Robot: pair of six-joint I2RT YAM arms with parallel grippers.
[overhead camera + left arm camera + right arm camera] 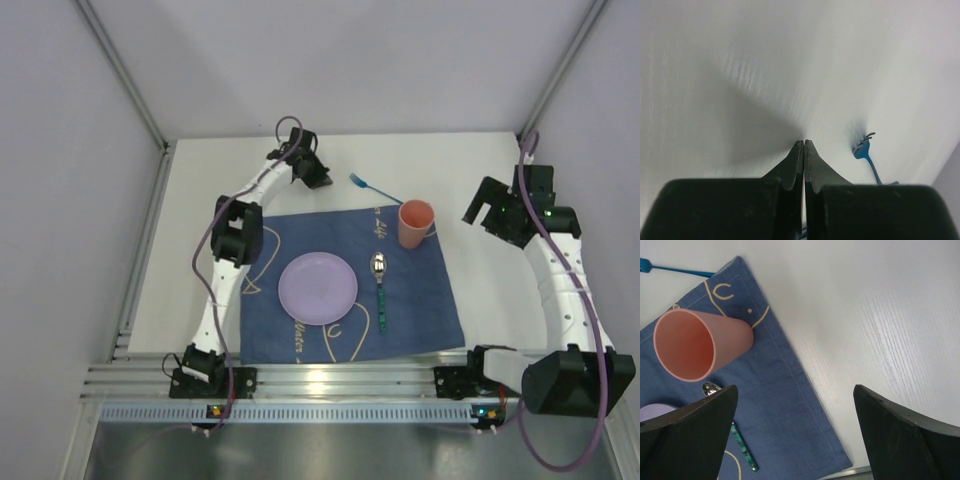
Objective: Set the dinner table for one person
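Looking along the bottom edge of the overhead frame, you have the slotted aluminium rail (300, 385) with both arm bases bolted to it. Just above it lies the white bench (190, 250), which fills the middle of the frame up to the back wall. A blue cloth (420, 300) with pale line drawings is spread on the bench at centre frame, its near edge close to the rail. On the cloth a lilac plate (318, 288) sits left of centre. A spoon (379, 290) lies just to the plate's right and apart from it, green handle toward the bottom of the frame and bowl toward the top. Further up, a pink cup (416, 224) stands upright on the cloth's upper right corner. Beyond the cloth's top edge a blue fork (372, 186) lies on bare bench, tines toward the upper left.

Your left end effector (318, 178) sits just left of the fork in the upper middle of the frame. The left wrist view shows its jaws clenched together with nothing between them, and the fork at lower right, apart from the tips. You cannot tell whether those tips touch the bench. Your right end effector (478, 212) hangs at the right of the frame beside the cup, jaws spread wide, released and holding nothing. Its wrist view has the cup at upper left.
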